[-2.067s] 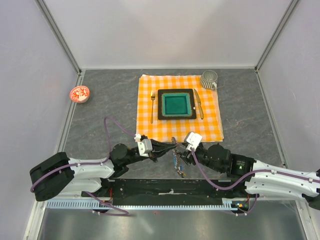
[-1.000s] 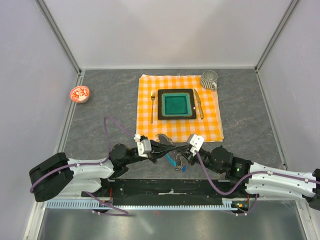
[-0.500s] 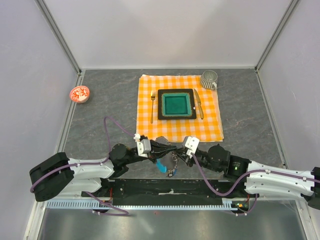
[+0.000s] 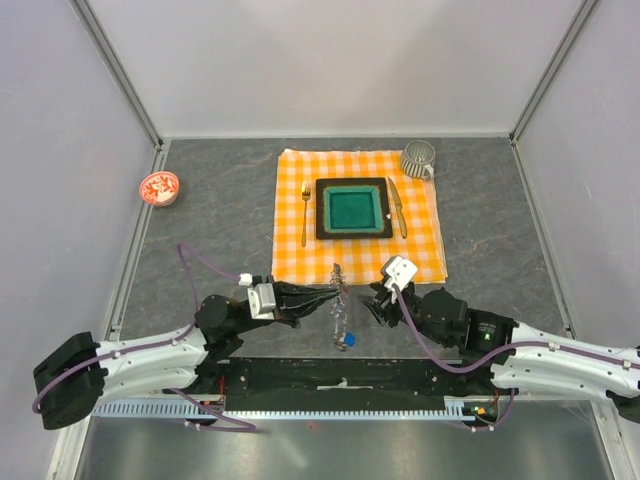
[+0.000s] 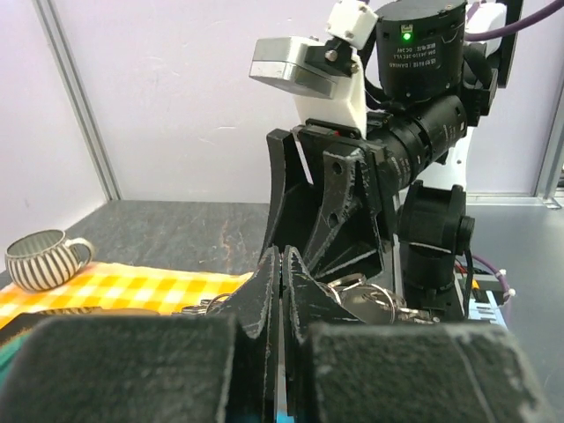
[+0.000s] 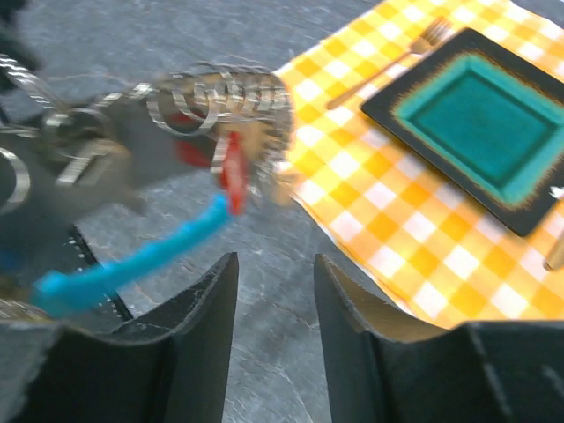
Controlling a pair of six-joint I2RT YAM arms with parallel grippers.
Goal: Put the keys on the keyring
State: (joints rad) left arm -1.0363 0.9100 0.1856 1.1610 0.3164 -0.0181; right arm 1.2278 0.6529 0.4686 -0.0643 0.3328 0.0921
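Top external view: my left gripper [image 4: 325, 293] is pinched shut on the keyring [image 4: 339, 290], high over the near table [image 4: 200, 220], with the keys [image 4: 345, 340] dangling below. My right gripper [image 4: 377, 303] sits just right of it, jaws apart and empty. Risk: only 1 thin pinch carries the bunch. A swing could slip the wire out, or make my right gripper grab the cyan clip [image 6: 132, 260] instead of a key.

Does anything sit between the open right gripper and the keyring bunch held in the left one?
Nothing visible. The right gripper faces the silvery wire keyring with cyan-blue clip across open air; the left gripper grips it from the opposite side.
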